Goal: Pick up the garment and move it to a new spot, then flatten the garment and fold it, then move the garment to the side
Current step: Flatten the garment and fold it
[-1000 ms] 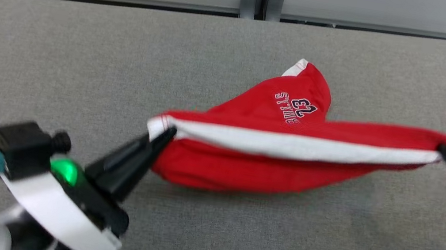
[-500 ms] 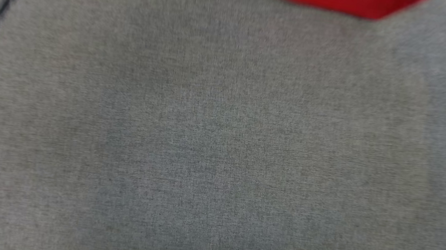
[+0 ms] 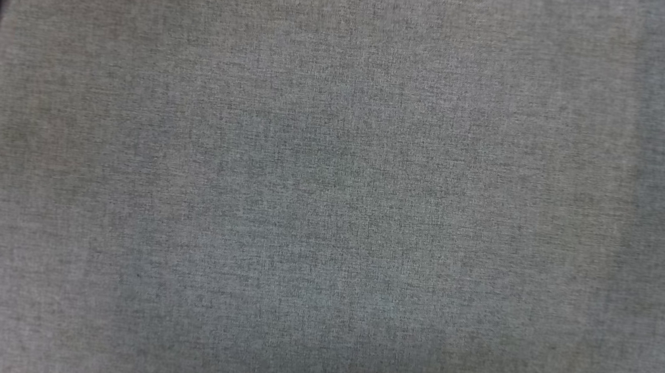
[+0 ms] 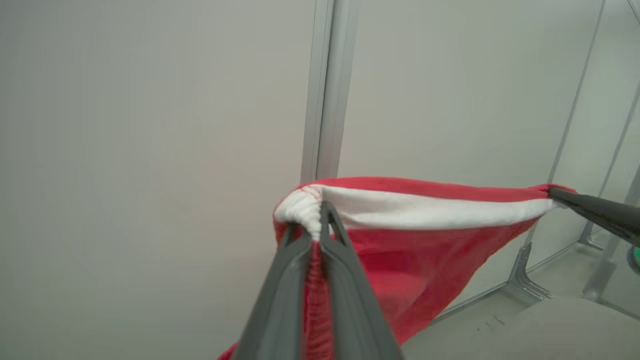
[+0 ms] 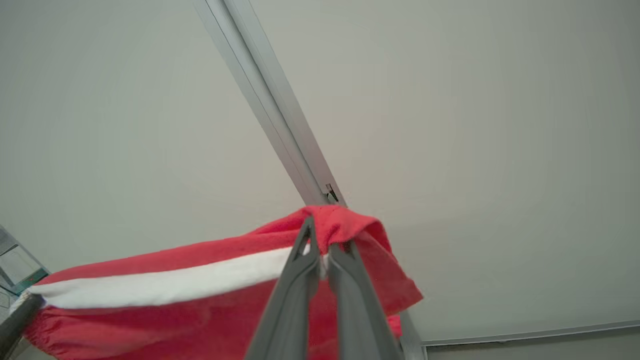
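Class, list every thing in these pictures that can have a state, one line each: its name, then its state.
garment, hung in the air by two ends, its white band stretched taut, red body sagging below, not yet folded.
left gripper, shut on one end of the garment, at the white band.
right gripper, shut on the garment's other end.

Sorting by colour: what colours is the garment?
The garment is red with a white band; left wrist view.
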